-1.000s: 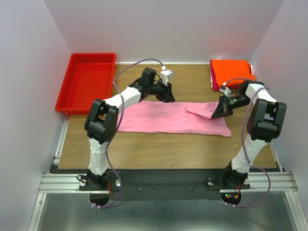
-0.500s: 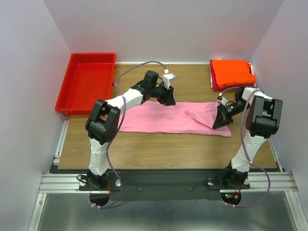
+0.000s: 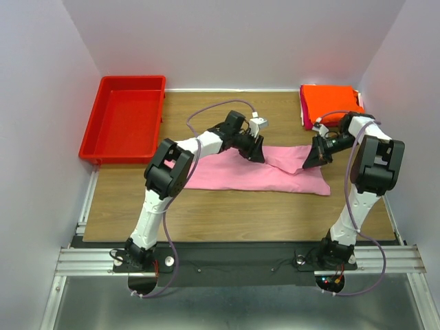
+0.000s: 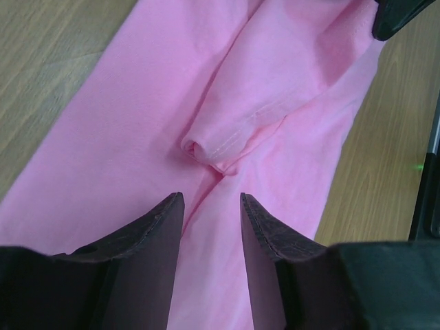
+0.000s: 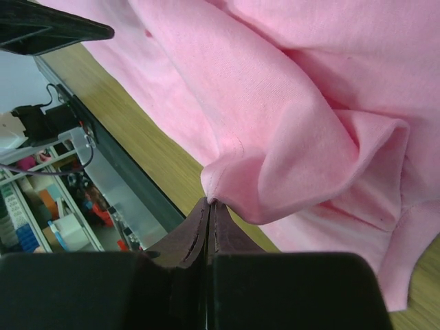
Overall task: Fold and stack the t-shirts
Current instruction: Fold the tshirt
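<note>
A light pink t-shirt point(image 3: 234, 173) lies flat as a long band across the middle of the table. My left gripper point(image 3: 258, 155) hovers over its far edge, just above the cloth. In the left wrist view the left gripper point(image 4: 211, 198) is open, with a small sleeve fold of the pink t-shirt point(image 4: 227, 141) just ahead of its tips. My right gripper point(image 3: 309, 163) is at the shirt's right end. In the right wrist view the right gripper point(image 5: 210, 201) is shut, pinching a raised fold of the pink t-shirt point(image 5: 309, 158). A folded orange t-shirt point(image 3: 330, 103) lies at the back right on a darker pink-red one point(image 3: 303, 118).
A rigid red tray point(image 3: 93, 130) stands at the back left, partly off the wooden table. Walls close in on the left, right and back. Bare wood point(image 3: 227, 213) runs along the near side of the pink shirt.
My left gripper has slid right along the shirt's far edge toward the middle and opened a little wider. My right gripper dipped toward the near edge, then came back, still pinching the fold.
</note>
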Motion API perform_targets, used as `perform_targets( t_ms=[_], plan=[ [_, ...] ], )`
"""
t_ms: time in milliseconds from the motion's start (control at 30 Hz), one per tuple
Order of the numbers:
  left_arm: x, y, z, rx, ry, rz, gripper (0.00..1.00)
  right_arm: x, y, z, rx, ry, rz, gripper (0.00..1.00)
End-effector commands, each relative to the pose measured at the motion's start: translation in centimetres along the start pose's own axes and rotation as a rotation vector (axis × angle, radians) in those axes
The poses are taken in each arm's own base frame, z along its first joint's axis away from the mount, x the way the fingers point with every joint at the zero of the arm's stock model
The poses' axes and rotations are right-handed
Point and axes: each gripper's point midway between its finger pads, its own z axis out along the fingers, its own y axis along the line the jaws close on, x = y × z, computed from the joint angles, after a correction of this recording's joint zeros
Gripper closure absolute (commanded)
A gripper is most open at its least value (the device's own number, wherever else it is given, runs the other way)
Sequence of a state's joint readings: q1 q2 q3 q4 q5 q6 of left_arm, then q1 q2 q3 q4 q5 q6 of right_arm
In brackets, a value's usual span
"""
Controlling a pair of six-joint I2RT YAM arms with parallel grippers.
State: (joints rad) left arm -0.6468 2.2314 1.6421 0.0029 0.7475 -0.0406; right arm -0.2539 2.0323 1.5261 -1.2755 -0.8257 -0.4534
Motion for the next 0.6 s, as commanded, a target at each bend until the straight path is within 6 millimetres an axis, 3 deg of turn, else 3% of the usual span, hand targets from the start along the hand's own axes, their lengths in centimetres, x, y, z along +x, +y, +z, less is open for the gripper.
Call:
perform_targets(
  t_ms=[0,567],
  plan=[
    [-3.4,-2.0,0.0,0.063,-0.067,0.043,0.5,-1.1,0.7,0.0,-0.033,-0.02,-0.006,0.99],
    [-3.2,-2.9,3.3,0.132,-0.071,-0.032,0.53,-2.8,1.3,-0.6,-0.052,-0.053,-0.009,0.99]
  ],
)
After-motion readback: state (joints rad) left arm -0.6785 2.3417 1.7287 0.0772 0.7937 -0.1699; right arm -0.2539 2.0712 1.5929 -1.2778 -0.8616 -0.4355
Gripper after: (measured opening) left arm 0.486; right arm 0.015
